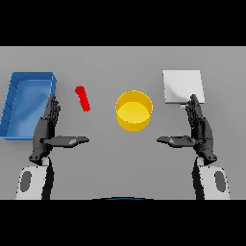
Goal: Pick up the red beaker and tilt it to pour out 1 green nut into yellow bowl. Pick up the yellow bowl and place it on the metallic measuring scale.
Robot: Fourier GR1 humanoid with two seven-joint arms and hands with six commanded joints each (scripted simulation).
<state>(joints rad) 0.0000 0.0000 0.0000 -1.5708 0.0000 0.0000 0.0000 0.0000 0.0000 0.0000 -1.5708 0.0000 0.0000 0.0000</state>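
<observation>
The red beaker [82,98] is a small slim red cylinder on the table, left of centre, leaning slightly. The yellow bowl [134,111] stands upright in the middle. The metallic measuring scale [182,86] is a pale square slab at the back right. My left hand [48,127] hovers open below and left of the beaker, fingers straight and thumb pointing inward. My right hand [199,129] mirrors it, open, right of the bowl, its fingertips just over the scale's near edge. No green nut can be made out.
A blue rectangular tray [14,103] lies at the far left, just beyond my left hand's fingers.
</observation>
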